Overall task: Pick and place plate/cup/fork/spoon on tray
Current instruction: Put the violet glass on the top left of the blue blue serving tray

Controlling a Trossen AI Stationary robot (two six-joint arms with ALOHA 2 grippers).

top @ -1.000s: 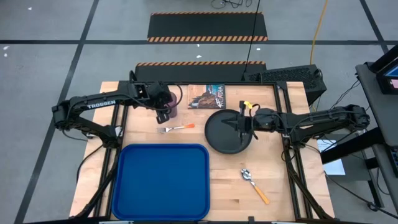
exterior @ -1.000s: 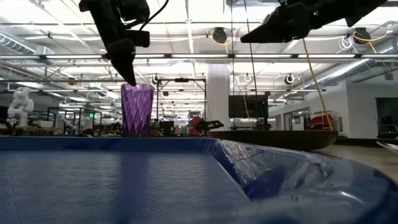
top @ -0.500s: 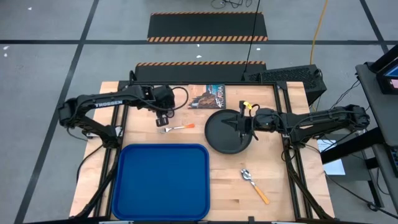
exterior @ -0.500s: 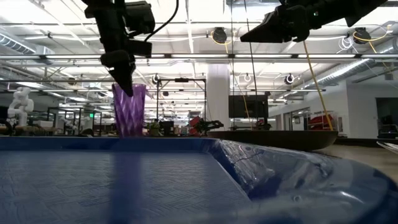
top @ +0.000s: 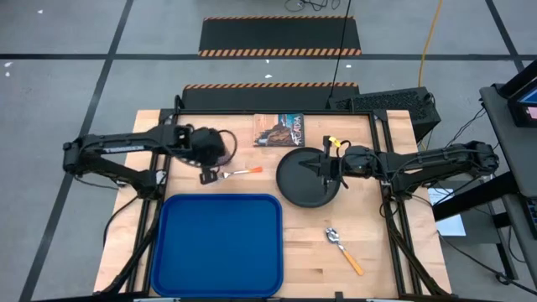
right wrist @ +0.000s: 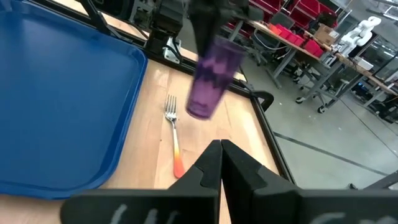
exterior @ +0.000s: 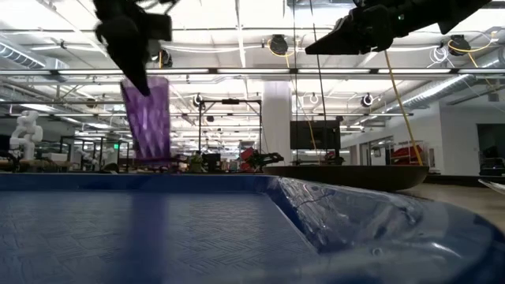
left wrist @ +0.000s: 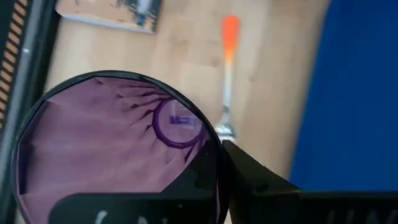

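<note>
From above, my left end effector (top: pixel 206 164) hides the cup; the low view shows that translucent purple faceted cup (exterior: pixel 147 118) lifted, pinched at its rim, tilted. My left wrist view looks down into it, beside the fork (left wrist: pixel 227 74) with metal tines and orange handle. Right end effector (top: pixel 324 168) hangs pressed together over the round black plate (top: pixel 304 186). The glossy blue tray (top: pixel 218 245) sits on the wooden desk (top: pixel 386 252).

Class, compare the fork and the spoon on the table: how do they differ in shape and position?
The fork ends in tines; the spoon ends in an oval bowl. The fork lies beyond the tray, near the lifted cup; the spoon lies beside the tray, below the plate. Both have orange handles.
</note>
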